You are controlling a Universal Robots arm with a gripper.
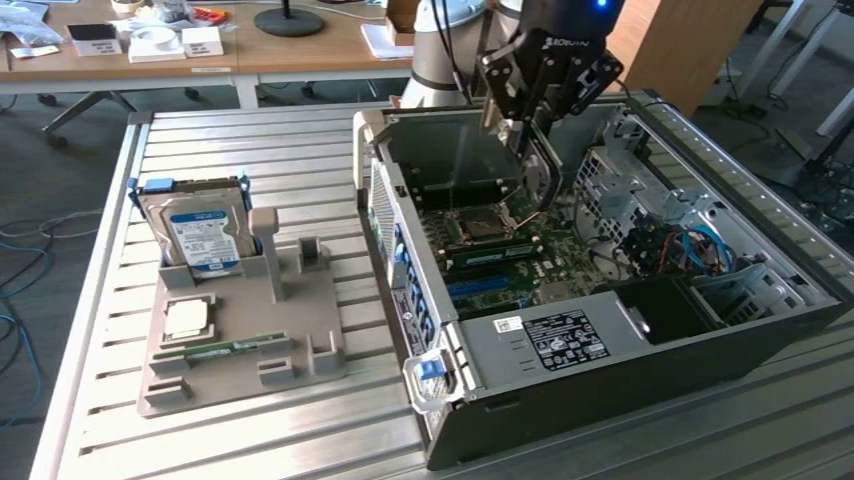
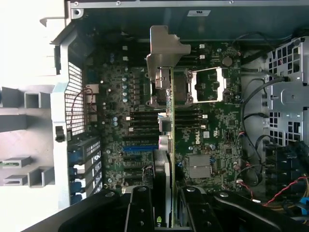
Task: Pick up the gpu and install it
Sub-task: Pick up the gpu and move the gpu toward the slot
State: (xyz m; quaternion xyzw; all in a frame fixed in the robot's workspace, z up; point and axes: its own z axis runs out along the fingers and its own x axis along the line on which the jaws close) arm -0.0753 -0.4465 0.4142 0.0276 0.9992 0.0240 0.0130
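Note:
The gpu (image 1: 491,170) is a flat black card with a silver bracket, hanging edge-down inside the open computer case (image 1: 747,330), above the motherboard (image 1: 534,255). My gripper (image 1: 523,128) is shut on the card's upper edge. In the wrist view the gpu (image 2: 170,145) appears edge-on, with its silver bracket (image 2: 163,53) at the far end. It hovers over the CPU socket (image 2: 207,84) and the memory slots, and the blue expansion slot (image 2: 140,147) lies just to one side. The black fingers (image 2: 140,208) clamp the card from both sides.
On the exterior view's left a grey fixture tray (image 1: 300,345) holds an upright hard drive (image 1: 200,228), a CPU chip (image 1: 187,318) and a green memory stick (image 1: 220,350). Cables (image 1: 687,250) and drive cages crowd the case's right side. A desk stands behind.

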